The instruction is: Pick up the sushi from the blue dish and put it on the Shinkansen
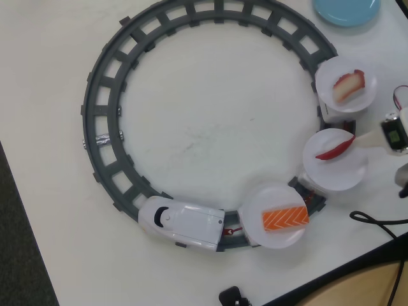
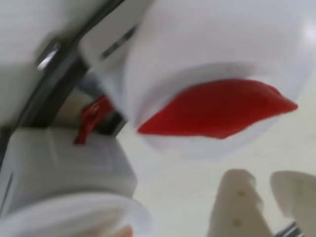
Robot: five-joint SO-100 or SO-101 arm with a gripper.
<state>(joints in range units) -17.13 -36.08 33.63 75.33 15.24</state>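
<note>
The sushi (image 1: 333,150), a thin dark-red curved sliver, lies on the middle white plate (image 1: 338,175) carried by the Shinkansen (image 1: 182,223), a white toy train on the grey ring track. In the wrist view the sushi (image 2: 217,109) rests on that plate (image 2: 197,44), clear of my fingers. My gripper (image 1: 360,138) sits just right of the sliver in the overhead view. In the wrist view my gripper (image 2: 264,180) is at the bottom right, slightly open with nothing between its fingers. The blue dish (image 1: 347,9) is at the top right edge, bare.
An orange salmon piece (image 1: 285,218) lies on the plate nearest the train's back, and a white-and-red chunk (image 1: 349,85) on the far plate. The grey track (image 1: 102,115) rings the table's middle. A black cable (image 1: 376,220) lies near the table's right edge.
</note>
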